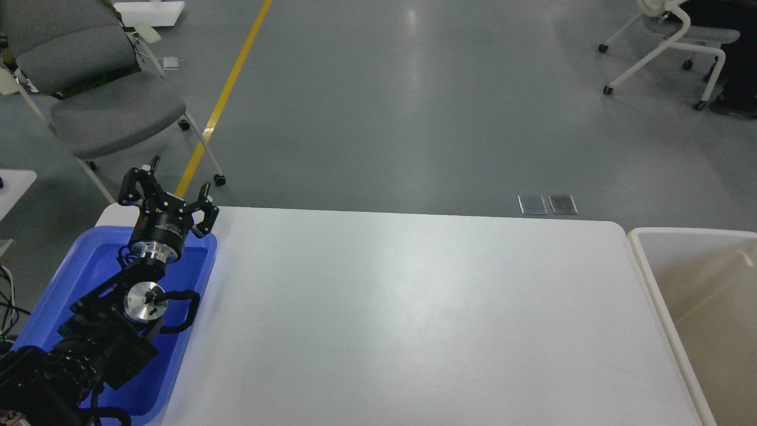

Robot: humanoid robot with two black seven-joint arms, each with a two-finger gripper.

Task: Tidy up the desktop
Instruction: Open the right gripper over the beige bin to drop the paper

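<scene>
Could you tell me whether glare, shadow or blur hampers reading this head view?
Head view: sharp overall; soft overhead reflections streak the grey floor and leave a faint sheen on the desktop, hiding nothing; the left gripper is dark yet crisp, fingers apart, above the blue tray; shadows are weak.

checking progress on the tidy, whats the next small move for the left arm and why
Probably keep the left gripper still where it is. Its fingers are spread and hold nothing, and no loose item shows on the desktop, so nothing seems left to pick.
</scene>
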